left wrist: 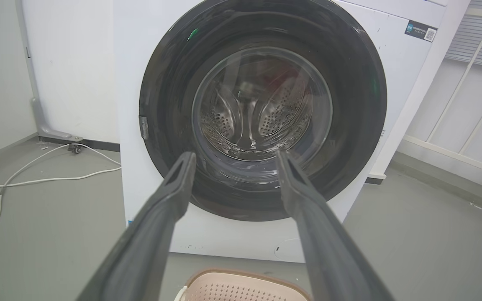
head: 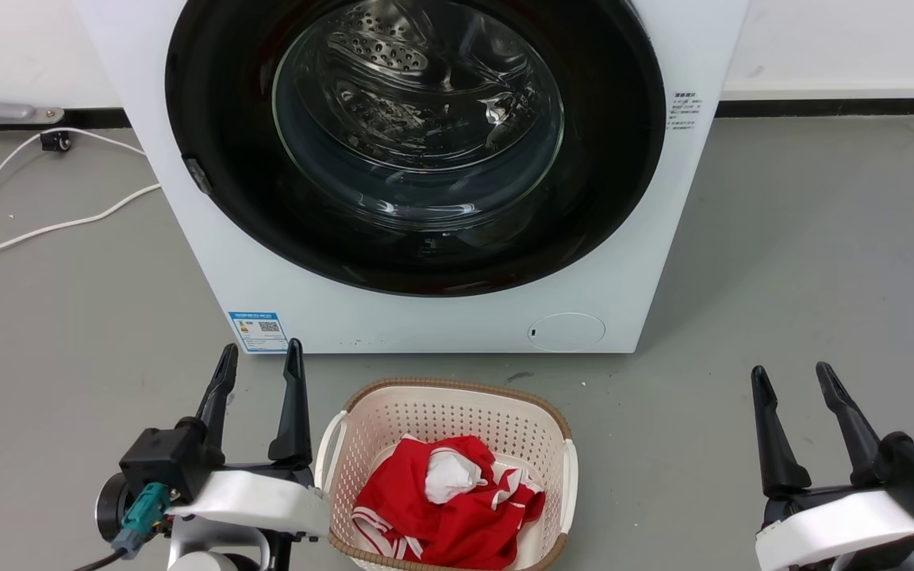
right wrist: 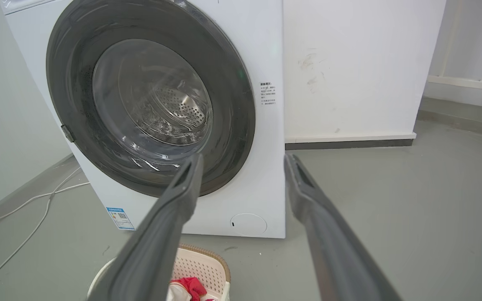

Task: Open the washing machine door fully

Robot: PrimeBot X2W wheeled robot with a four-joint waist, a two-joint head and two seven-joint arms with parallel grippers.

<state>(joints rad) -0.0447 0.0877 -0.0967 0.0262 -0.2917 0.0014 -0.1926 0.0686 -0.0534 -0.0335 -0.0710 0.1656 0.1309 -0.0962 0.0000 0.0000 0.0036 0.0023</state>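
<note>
The washing machine door (head: pixel 417 143) is a large glossy black disc with a clear glass bowl centre, lying flat against the white machine front, with a small latch tab at its left edge (head: pixel 197 176). The same door faces the left wrist view (left wrist: pixel 262 113) and sits at the left of the right wrist view (right wrist: pixel 151 96). My left gripper (head: pixel 260 357) (left wrist: pixel 234 161) is open at the lower left, well short of the machine. My right gripper (head: pixel 792 376) (right wrist: pixel 243 163) is open at the lower right, over bare floor. Neither holds anything.
A cream laundry basket (head: pixel 560 432) with red and white cloth (head: pixel 445 500) stands on the floor between the grippers, just before the machine. White cables (head: pixel 36 230) trail over the grey floor at the left. A small round white flap (head: pixel 566 331) sits low on the machine front.
</note>
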